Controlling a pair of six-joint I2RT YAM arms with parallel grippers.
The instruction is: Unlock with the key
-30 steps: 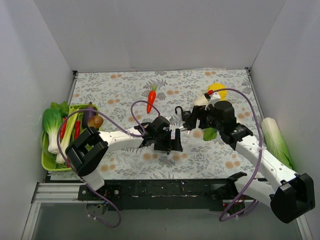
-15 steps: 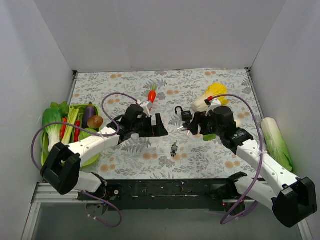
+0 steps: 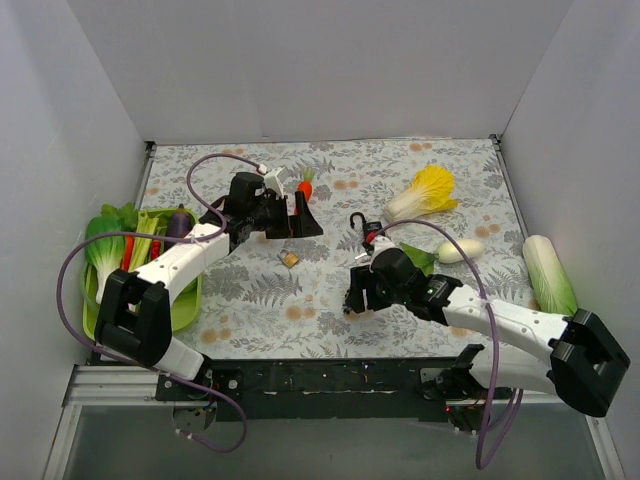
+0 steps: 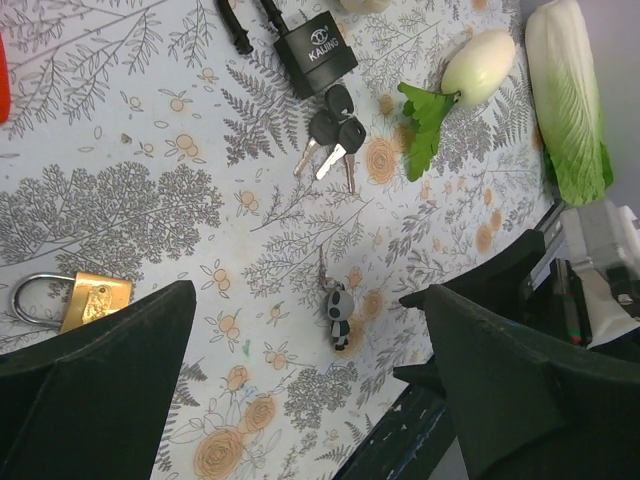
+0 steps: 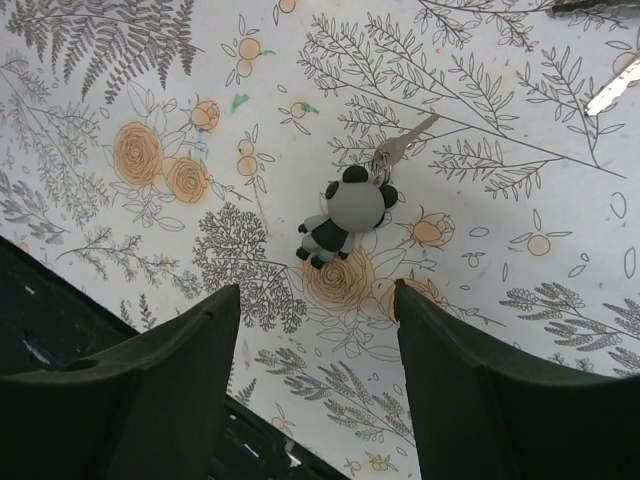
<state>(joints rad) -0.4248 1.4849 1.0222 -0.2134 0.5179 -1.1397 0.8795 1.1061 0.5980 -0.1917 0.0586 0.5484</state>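
The bench (image 3: 260, 300) is overlooked from above, behind the arms. The panda keyring (image 5: 345, 212) is framed closely by the right wrist camera, farther off by the left.

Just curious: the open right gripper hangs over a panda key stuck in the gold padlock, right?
Not quite: the panda key lies loose on the cloth, apart from the gold padlock, as the left wrist view shows. The open right gripper does hang over it.

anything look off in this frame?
Yes. The panda key lies loose on the mat, in no lock, apart from the brass padlock and the black padlock. The right gripper hangs open above it; the left gripper is open too, holding nothing.
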